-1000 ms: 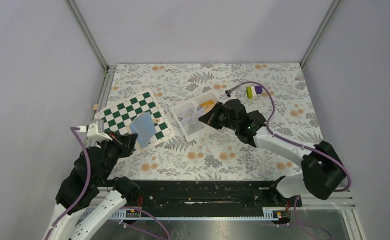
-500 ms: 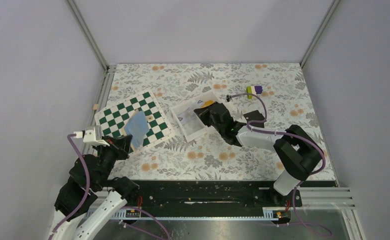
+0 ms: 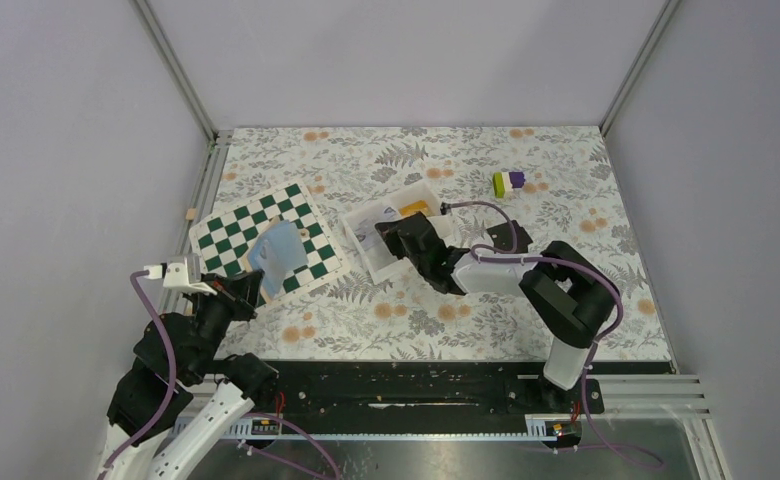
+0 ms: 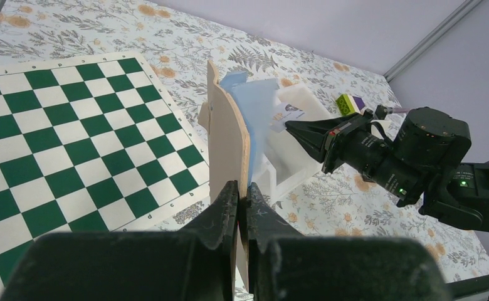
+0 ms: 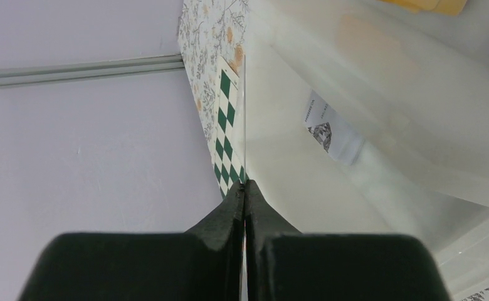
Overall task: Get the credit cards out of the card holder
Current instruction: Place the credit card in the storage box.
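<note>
1. The card holder [image 4: 226, 135] stands on edge left of the white tray [image 3: 363, 245], its blue panels splayed. It hangs over a chequered board [image 3: 228, 232], and the left gripper [image 4: 243, 199] is clamped on its tan lower edge.
2. Only the right wrist view shows a credit card [image 5: 244, 125], edge-on, pinched in the closed right gripper [image 5: 244, 188] over the tray. A second card [image 5: 330, 128] lies flat inside the tray.
3. Only the overhead view shows a clear gap between the holder and the right gripper at the tray.
4. The board's corner sits just left of the tray. Flowered table [image 3: 566, 160] opens right of the tray, where a small block [image 3: 509, 183] sits.
</note>
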Motion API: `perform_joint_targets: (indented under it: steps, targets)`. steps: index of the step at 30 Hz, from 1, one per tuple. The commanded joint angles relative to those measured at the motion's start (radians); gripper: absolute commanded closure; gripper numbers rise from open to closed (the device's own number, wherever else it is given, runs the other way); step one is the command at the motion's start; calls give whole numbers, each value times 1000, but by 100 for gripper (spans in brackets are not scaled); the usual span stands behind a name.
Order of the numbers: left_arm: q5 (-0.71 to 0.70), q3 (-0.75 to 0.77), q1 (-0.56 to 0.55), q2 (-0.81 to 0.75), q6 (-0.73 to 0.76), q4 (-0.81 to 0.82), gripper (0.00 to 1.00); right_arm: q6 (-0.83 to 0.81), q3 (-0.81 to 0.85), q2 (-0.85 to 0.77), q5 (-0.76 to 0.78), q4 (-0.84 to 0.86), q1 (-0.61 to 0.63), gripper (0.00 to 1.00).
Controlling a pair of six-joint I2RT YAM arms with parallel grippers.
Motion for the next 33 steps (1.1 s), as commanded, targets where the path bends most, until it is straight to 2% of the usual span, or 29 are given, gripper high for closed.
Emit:
perform_joint_targets:
  steps: [1, 12, 24, 33]
  targets:
    - [24, -2, 4, -9, 16, 69, 100, 110, 25, 28, 115, -7, 21, 100]
    - [55, -7, 4, -37, 20, 80, 100, 146, 64, 76, 139, -41, 34, 100]
    - [237, -35, 4, -114, 46, 164, 100, 181, 69, 113, 146, -11, 48, 100]
    - [215, -39, 4, -147, 45, 164, 100, 237, 83, 129, 169, -46, 61, 100]
